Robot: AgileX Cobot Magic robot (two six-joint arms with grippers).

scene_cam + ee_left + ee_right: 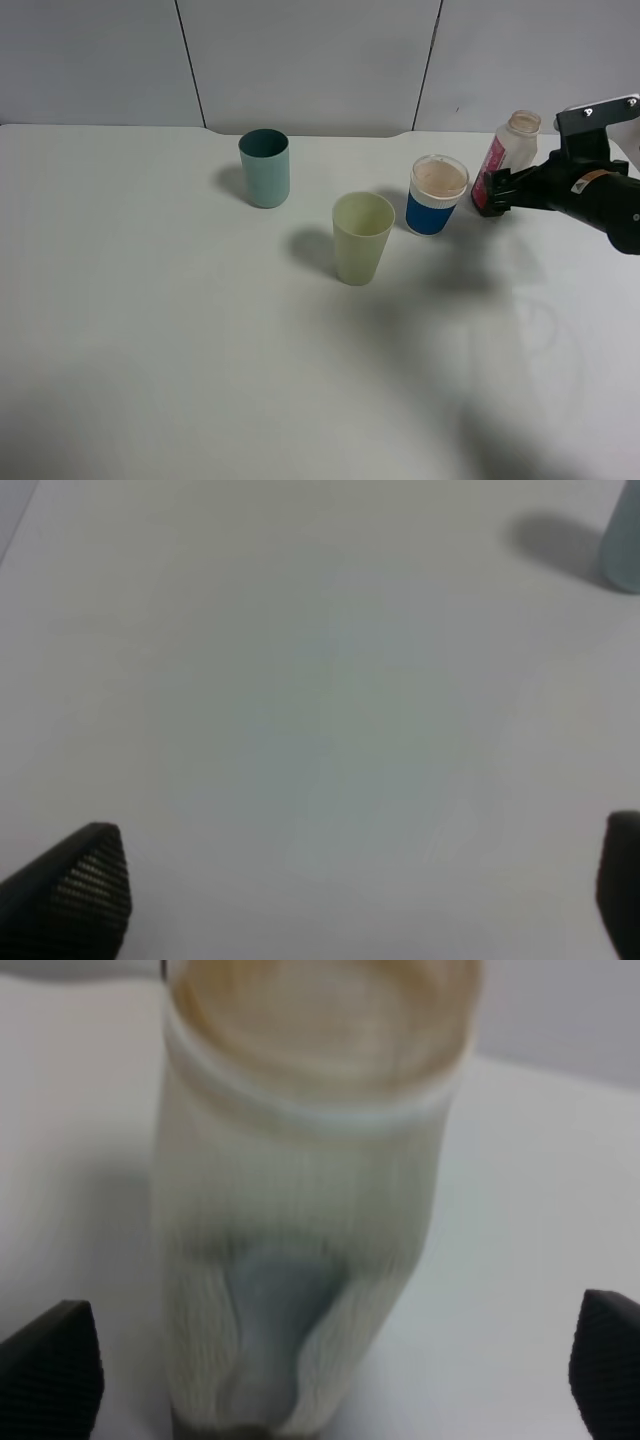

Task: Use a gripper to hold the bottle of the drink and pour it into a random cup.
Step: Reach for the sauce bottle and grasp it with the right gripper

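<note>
While the right tool straddles it with spread jaws, the bottle stands upright, mouth upward.

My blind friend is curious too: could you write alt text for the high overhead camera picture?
A black robot gripper reaches in from the right to the base of a capless pink-labelled bottle on a white table. Left of the bottle stand a blue-banded white cup, a yellow-green tumbler and a teal tumbler.
</note>
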